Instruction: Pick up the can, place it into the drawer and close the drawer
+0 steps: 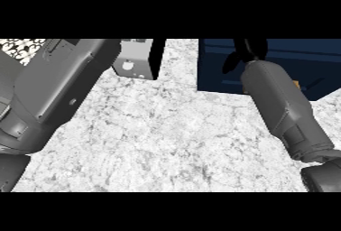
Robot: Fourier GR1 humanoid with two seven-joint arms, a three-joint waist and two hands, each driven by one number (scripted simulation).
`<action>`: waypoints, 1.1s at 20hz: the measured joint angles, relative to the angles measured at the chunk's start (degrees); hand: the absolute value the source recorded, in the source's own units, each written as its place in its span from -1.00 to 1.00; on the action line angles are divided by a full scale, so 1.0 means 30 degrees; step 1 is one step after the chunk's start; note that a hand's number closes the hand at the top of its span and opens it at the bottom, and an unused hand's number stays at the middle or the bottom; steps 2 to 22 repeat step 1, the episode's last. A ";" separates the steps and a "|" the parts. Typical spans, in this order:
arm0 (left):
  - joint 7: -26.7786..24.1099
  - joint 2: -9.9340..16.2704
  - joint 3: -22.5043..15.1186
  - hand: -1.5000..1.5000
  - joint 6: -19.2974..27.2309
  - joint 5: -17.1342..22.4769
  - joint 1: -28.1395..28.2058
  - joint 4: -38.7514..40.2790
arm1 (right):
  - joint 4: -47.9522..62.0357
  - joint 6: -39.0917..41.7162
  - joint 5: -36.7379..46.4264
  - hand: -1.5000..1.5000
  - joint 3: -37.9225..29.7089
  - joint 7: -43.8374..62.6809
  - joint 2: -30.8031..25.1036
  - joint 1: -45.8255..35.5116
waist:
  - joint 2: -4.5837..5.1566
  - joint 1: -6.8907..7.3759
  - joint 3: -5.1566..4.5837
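Two grey forearms fill the lower corners of the head view, rising from the bottom edge over the white, grey-veined marble counter [173,135]. Of the two, the left forearm [57,85] is the bulkier in view, slanting up from the lower left toward the top edge, where the left hand passes out of sight, so its fingers cannot be told. Beside its upper end stands a small light-grey metal box with white spots on its face [136,61], with a black upright strip just to its right. At the right, the slimmer right forearm [286,108] reaches up over the dark navy-blue drawer [220,67], and the black right hand [243,54] shows there only as thin dark fingers hanging over the blue interior; whether they are released, clenched or grasping anything cannot be told. No can shows itself anywhere in this view.
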 measured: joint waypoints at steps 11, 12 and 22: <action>0.0038 0.0208 0.0004 -1.00 -0.0115 0.0024 0.0290 -0.0357 | 0.0064 0.0000 -0.0118 -1.00 -0.0131 -0.0300 -0.0016 -0.0005 | -0.0012 0.0012 0.0000; 0.0038 0.0208 0.0004 -1.00 -0.0115 0.0024 0.0290 -0.0357 | 0.0064 0.0000 -0.0118 -1.00 -0.0131 -0.0300 -0.0016 -0.0005 | -0.0012 0.0012 0.0000; 0.0038 0.0208 0.0004 -1.00 -0.0115 0.0024 0.0290 -0.0357 | 0.0064 0.0000 -0.0118 -1.00 -0.0131 -0.0300 -0.0016 -0.0005 | -0.0012 0.0012 0.0000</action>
